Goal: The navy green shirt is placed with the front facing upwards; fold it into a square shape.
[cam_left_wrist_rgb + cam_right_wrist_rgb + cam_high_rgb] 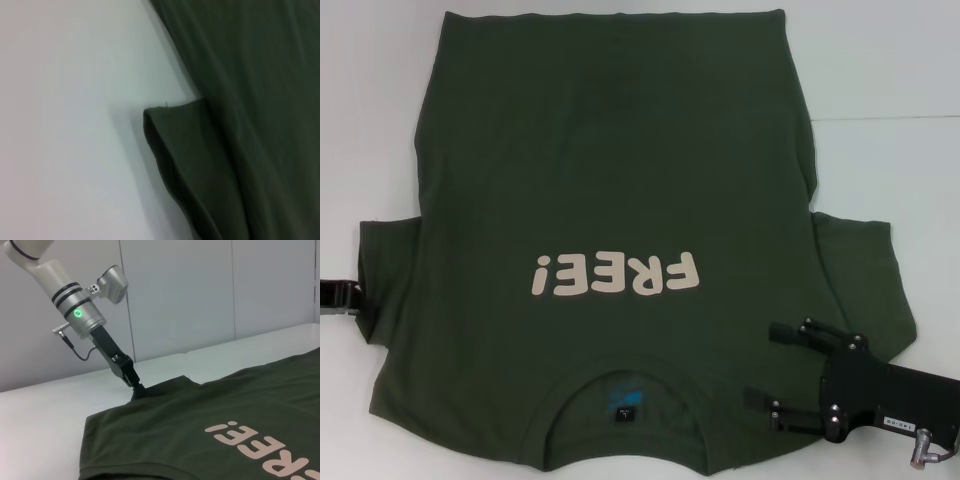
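Observation:
The navy green shirt [610, 150] lies spread flat on the white table [880, 60] with its cream "FREE!" print [615, 275] up and its collar [625, 385] toward me. My left gripper [348, 296] is at the outer edge of the left sleeve. In the right wrist view the left gripper [139, 388] is pinched on the sleeve hem, and the shirt [225, 405] rises slightly to it. The left wrist view shows that sleeve [185, 145] lifted a little off the table. My right gripper [760, 362] hovers open over the right shoulder, beside the collar.
The white table extends beyond the shirt on the right and at the far right corner. A pale wall [200, 300] stands behind the table's left side. A small blue label [623, 405] sits inside the collar.

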Tool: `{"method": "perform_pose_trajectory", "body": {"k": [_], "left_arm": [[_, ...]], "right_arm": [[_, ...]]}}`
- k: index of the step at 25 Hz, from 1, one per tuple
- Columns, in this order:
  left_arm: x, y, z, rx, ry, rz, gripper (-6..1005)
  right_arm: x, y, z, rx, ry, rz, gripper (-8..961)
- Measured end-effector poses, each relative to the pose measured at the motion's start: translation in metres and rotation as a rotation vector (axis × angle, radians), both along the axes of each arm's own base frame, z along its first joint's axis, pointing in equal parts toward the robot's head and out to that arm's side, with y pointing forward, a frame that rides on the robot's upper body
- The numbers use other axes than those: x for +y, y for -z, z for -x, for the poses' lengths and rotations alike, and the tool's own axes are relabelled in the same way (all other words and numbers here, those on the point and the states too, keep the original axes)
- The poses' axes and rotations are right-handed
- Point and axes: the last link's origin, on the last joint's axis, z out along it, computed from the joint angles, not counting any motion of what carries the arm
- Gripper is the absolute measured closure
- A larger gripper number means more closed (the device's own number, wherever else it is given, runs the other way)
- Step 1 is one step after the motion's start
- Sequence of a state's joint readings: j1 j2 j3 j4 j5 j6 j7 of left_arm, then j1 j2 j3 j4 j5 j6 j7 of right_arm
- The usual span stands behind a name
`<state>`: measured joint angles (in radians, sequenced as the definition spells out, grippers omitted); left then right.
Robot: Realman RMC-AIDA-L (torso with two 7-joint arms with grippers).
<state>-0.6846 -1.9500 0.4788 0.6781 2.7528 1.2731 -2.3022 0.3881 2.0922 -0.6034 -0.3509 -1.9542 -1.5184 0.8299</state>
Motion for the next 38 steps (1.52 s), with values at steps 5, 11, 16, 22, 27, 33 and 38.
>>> {"method": "perform_pose_trajectory", "body": {"k": [5, 11, 16, 22, 27, 33, 38], "left_arm": [[0.000, 0.001, -0.001, 0.012, 0.007, 0.013, 973], [0.003, -0.003, -0.004, 0.016, 0.017, 0.009, 1001], [0.005, -0.015, -0.010, 0.020, 0.026, 0.007, 1001], [0.010, -0.047, -0.020, 0.041, 0.040, -0.021, 1000], [0.017, -0.073, -0.029, 0.069, 0.058, -0.054, 1000], [0.026, -0.094, -0.041, 0.134, 0.075, -0.078, 1001], [0.030, -0.105, -0.053, 0.151, 0.080, -0.084, 1000]], "right_arm": [[0.001, -0.001, 0.001, 0.002, -0.003, -0.003, 36], [0.001, -0.001, 0.001, 0.005, -0.005, -0.003, 35], [0.001, -0.001, 0.001, 0.006, -0.003, -0.004, 35], [0.001, -0.001, 0.001, 0.007, -0.003, -0.004, 35], [0.001, -0.001, 0.001, 0.009, 0.001, -0.006, 35], [-0.001, 0.000, 0.000, 0.011, 0.005, -0.005, 35], [-0.001, 0.000, 0.000, 0.013, 0.006, -0.005, 35]]}}
